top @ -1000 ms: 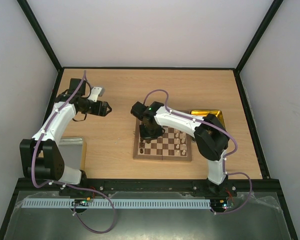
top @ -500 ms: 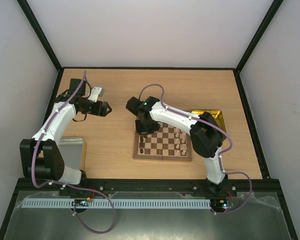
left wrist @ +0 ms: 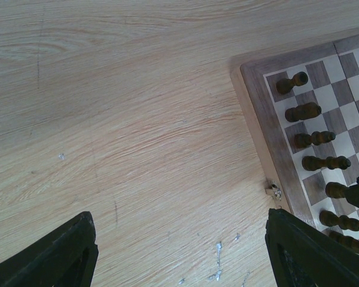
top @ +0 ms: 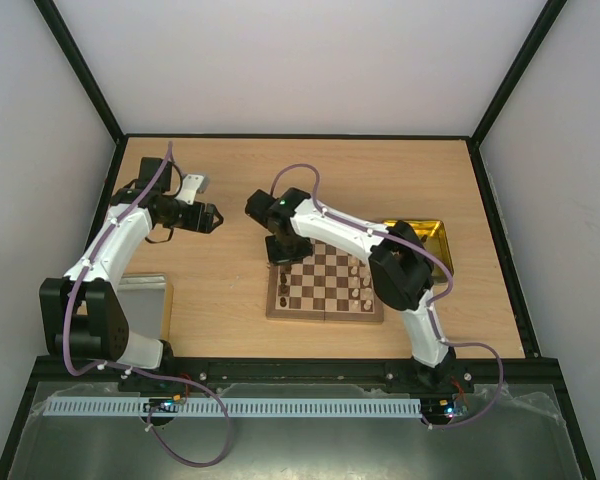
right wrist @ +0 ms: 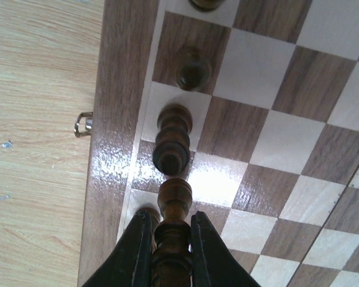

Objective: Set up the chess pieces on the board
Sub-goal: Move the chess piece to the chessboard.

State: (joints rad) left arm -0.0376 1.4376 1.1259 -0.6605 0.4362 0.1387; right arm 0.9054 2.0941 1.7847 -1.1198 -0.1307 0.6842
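Over the bench (top: 230, 170) the right pincer (right wrist: 171, 224), gripping a dark chessman (right wrist: 175, 197), slides toward the board's (right wrist: 113, 89) far-left corner to place it; the left pincer (left wrist: 182, 251) gapes.

Light wood-grain desk (top: 380, 175) with a black rim all round. The checkered board (top: 320, 316) sits flat toward the near edge, a bit right of centre, and there's a shiny yellow tray (top: 430, 228) just off its far right corner, partly hidden behind an arm. In the near left corner is a dull grey metal tray (top: 150, 305), well apart from the board, plus a few tiny white specks (left wrist: 218, 246) on the bare wood near the board's left side.
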